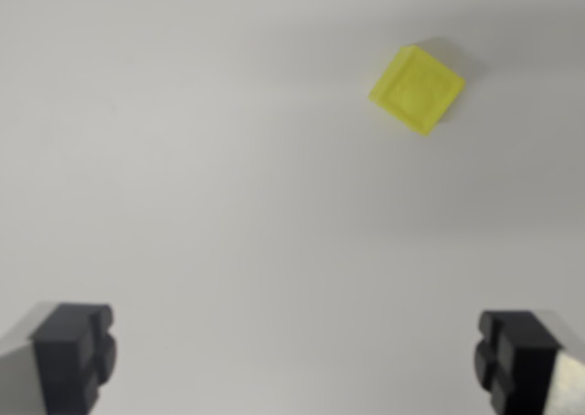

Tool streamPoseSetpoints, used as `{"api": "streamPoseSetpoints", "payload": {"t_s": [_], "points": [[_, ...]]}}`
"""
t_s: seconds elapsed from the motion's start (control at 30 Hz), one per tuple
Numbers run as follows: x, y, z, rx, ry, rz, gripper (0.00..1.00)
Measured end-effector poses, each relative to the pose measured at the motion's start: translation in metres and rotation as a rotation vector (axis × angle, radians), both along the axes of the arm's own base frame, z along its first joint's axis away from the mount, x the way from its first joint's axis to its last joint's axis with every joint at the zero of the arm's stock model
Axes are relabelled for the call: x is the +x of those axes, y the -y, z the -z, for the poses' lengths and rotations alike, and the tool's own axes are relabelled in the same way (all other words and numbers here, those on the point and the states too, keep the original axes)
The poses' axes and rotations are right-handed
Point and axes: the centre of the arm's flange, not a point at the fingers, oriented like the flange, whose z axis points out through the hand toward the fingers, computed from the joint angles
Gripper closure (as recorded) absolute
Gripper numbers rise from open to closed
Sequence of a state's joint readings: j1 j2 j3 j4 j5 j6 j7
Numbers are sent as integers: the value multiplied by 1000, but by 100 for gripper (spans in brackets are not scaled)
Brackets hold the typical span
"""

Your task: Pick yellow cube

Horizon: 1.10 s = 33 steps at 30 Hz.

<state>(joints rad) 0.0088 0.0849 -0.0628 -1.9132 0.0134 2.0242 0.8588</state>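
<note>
the wrist view looks down on a plain, pale grey surface [228, 205] that fills almost the whole picture. the yellow cube [417, 89] lies on this surface in the upper right part of the wrist view, turned so that its corners point up, down and to the sides, like a diamond. its top face is bright yellow with a faint round mark in the middle, and a soft shadow falls just beside it toward the wrist view's right. the picture is a little blurred, so the finer details of the cube's edges cannot be told. the gripper [297, 356] shows at the bottom of the picture with its two dark fingers spread wide: one finger [75, 353] is at the bottom corner on the wrist view's left, the other in the bottom corner on the wrist view's right. between the two fingers there is only the bare surface, and they hold nothing. the cube is well apart from both fingers, it touches neither of them, and it stands nearer to the side of the finger on the wrist view's right than to the other one. it is not between the fingers but far above them in the picture.
</note>
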Motion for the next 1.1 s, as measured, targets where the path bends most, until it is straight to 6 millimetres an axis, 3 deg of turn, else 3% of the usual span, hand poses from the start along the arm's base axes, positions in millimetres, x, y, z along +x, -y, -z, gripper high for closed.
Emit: {"api": "streamPoseSetpoints", "payload": {"t_s": [0.3, 1.1], "points": [[2, 3, 5, 0, -1, 20, 0], [9, 22, 65, 0, -7, 141, 0]]}}
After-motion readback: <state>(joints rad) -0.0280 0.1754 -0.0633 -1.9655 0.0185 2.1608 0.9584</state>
